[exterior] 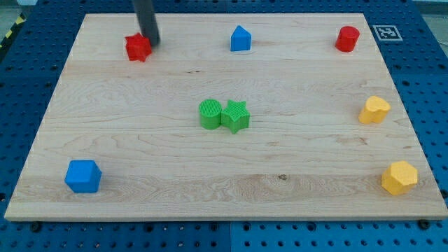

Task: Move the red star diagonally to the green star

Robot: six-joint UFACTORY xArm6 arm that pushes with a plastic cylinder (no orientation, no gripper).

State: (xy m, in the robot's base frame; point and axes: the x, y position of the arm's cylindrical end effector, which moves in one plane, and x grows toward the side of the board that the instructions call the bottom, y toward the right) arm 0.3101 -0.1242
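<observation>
Eight blocks are sitting on the counter [140, 140]. My tip [152, 43] is touching the red star [138, 47] at its upper right edge, near the view's top left. I am carrying no gripper, just a rod reaching in from the view's top. The green star [236, 115] is lying mid-counter, touching a green cylinder [209, 114] on its left. Between the stars, only the green cylinder is standing.

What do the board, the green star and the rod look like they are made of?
Board: pale wood, matte, with visible grain and plank seams. Green star: probably plastic, maybe 3D-printed, given its even colour and faint ridged top. My tip, just right of the red star: dark and smooth; metal or plastic, unclear.
</observation>
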